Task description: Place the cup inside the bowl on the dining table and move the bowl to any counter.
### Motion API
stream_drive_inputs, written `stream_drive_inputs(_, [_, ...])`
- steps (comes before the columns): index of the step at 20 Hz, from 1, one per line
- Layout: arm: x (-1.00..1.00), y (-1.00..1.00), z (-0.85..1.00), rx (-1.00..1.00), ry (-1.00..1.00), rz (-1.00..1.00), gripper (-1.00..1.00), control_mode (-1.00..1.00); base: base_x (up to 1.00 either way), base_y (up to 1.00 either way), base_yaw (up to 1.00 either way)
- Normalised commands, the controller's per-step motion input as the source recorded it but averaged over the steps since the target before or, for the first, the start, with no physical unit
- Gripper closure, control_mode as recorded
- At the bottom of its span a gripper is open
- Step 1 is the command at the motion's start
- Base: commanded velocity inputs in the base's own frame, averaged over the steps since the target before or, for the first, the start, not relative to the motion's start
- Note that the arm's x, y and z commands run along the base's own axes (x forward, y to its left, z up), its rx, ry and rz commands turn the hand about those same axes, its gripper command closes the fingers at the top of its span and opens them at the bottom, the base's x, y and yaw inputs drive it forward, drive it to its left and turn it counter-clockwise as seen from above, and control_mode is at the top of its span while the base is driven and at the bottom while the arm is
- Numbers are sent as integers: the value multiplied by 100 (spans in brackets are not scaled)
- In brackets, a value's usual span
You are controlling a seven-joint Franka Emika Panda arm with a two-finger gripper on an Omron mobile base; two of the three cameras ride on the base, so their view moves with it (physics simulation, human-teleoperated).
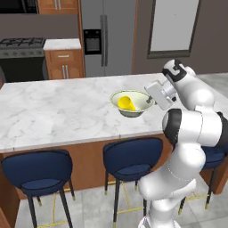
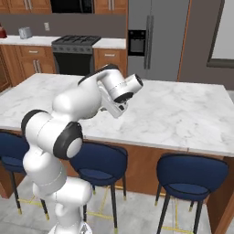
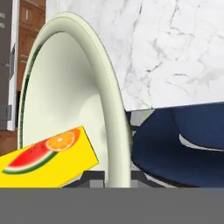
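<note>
cup (image 1: 126, 103) in bowl (image 1: 141, 109) | bowl held above dining table (image 1: 53, 111) | stools (image 1: 40, 171) in front

A tall grey double-door fridge (image 1: 103, 38) is standing against the brown back wall, flanked by brown wooden cabinets (image 1: 65, 63) and a black gas stove (image 2: 75, 55). Navy blue padded stools (image 1: 130, 159) are sitting on the pale grey tiled floor (image 1: 89, 211). A framed window (image 1: 173, 26) is glowing white.

Flat, even brightness is seen throughout, with no distinct light source. Soft shadows are cast under the dining table (image 1: 53, 111) overhang. Slight blur and coarse pixelation are noticed everywhere; no glare or edge distortion is seen.
</note>
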Motion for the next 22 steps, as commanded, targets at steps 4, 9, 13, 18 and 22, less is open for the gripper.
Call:
stream_drive_inputs(4, [0, 0, 0, 0, 0, 0, 100, 100, -89, -8, 0])
stream_drive_inputs(9, [0, 0, 0, 0, 0, 0, 100, 100, -42, 0, 0])
stream_drive_inputs(13, [0, 0, 0, 0, 0, 0, 100, 100, -18, 19, 0])
stream_drive_inputs(18, [0, 0, 0, 0, 0, 0, 100, 100, -14, 57, 0])
stream_drive_inputs(22, [0, 0, 0, 0, 0, 0, 100, 100, -17, 71, 0])
